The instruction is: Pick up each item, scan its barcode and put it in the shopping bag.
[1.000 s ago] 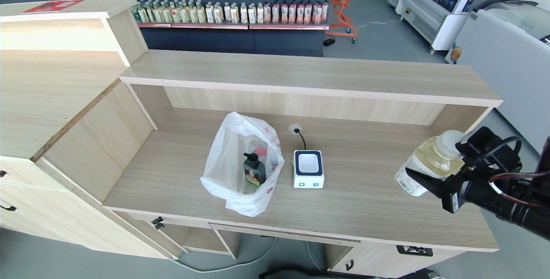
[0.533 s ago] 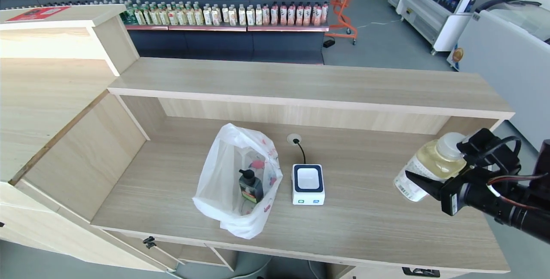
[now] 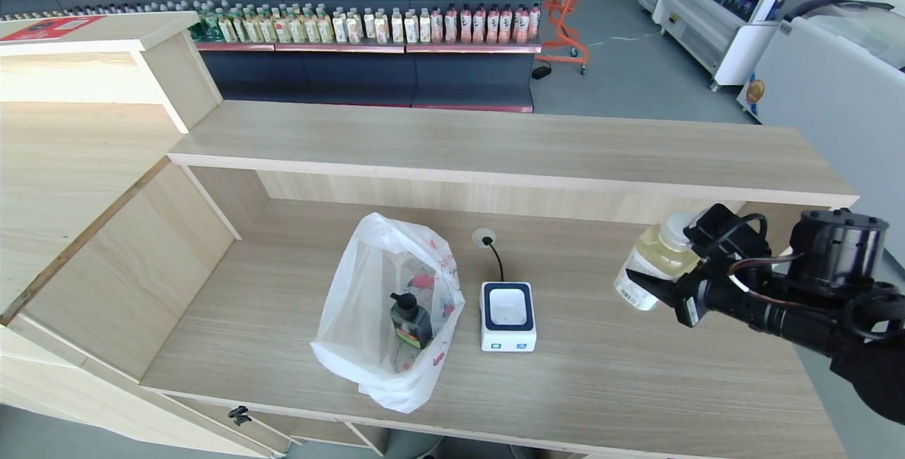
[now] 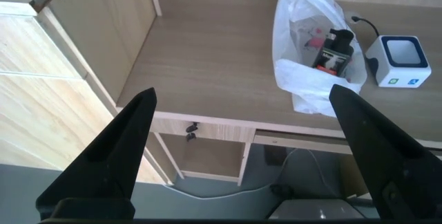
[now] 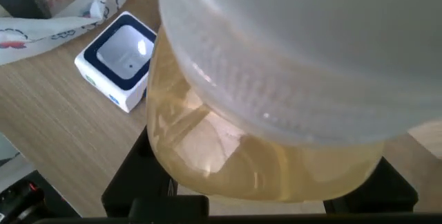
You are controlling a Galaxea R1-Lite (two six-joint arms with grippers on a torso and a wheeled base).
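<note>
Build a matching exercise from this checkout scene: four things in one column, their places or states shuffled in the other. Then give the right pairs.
1. pump bottle
2. barcode scanner
3. bottle of yellow liquid
4. left gripper

A. held in the right gripper, above the counter
B. inside the shopping bag
C. open, holding nothing
D. standing on the counter beside the shopping bag

Pairs: 1-B, 2-D, 3-A, 4-C.

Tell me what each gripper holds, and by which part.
The right gripper holds the bottle around its body, below the white cap. The left gripper is open and empty.
</note>
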